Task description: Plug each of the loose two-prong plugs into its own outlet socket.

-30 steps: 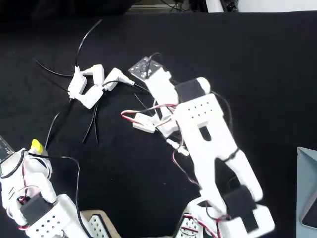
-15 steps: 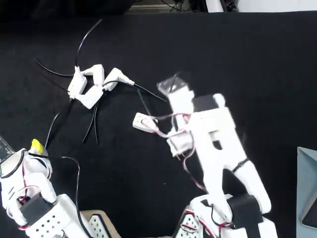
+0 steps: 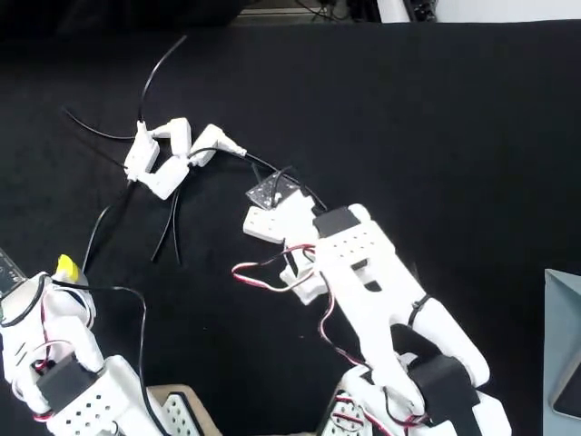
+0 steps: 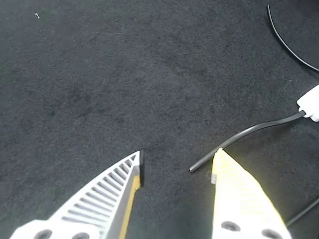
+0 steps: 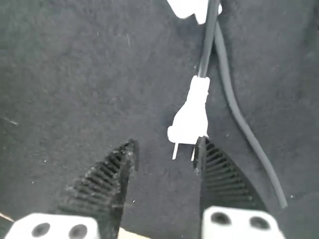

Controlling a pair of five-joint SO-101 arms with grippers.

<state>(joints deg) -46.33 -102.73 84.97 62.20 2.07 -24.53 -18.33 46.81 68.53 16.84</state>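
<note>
Right fingers (image 5: 212, 167) apart, nothing clamped. The plug (image 5: 192, 117) lies flat on the surface (image 3: 472, 109) just ahead of the tips. Its prongs point back toward my wrist, one of them just beside a finger. Its black cord (image 5: 207, 45) runs away from me, with a second cord (image 5: 244, 129) alongside.

Handling, my read: light, rigid moulded plastic, and smooth, so likely slippery. The cord looks springy and will probably twist the body once it's lifted. Best hold is across the flat flanks of the body, just behind the prongs. Not on the prongs (thin, would bend) and not on the cord (no control of angle).

Left fingers (image 4: 229, 184) also apart and empty, well above bare cloth, with a loose cord end (image 4: 192, 170) below the tips. Left arm (image 3: 54, 354) sits at the near corner, well apart from the work.

Socket cluster (image 3: 163, 162) is toward the far side, cords fanning out. Can't tell which sockets are filled. A white block (image 3: 261, 223) lies by my right arm; can't tell if it's a socket.

Surface is black matte cloth, probably soft with some grip. Grey bin (image 3: 563, 345) at its edge.
</note>
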